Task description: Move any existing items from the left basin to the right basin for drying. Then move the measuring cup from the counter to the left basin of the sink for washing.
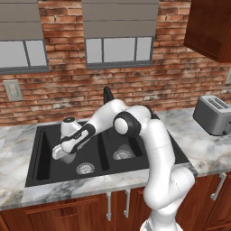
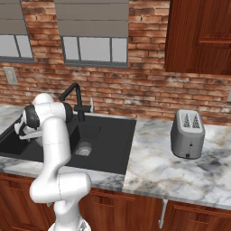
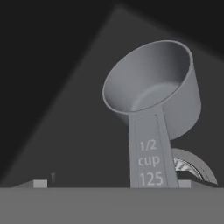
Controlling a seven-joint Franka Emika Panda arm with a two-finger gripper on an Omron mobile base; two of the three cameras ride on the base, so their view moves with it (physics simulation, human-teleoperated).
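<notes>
A grey measuring cup [image 3: 151,87] marked "1/2 cup 125" lies on the dark floor of the sink's left basin [image 1: 45,158], bowl away from the hand and handle [image 3: 151,157] pointing back at it. My gripper [image 3: 112,183] hangs just over the cup and is open. Its fingertips [image 3: 40,183] stand wide apart on either side of the handle and do not touch it. In the left base view the gripper [image 1: 58,152] reaches down into the left basin, beside the drain [image 1: 85,168]. From the right base view the hand [image 2: 21,130] is at the far left, partly behind the arm.
The right basin [image 1: 131,149] holds a see-through grey item, like a glass, at its drain [image 1: 122,154]. A black faucet [image 2: 74,97] rises behind the sink. A silver toaster [image 2: 188,133] stands on the marble counter [image 2: 153,158] to the right. Brick wall and windows lie behind.
</notes>
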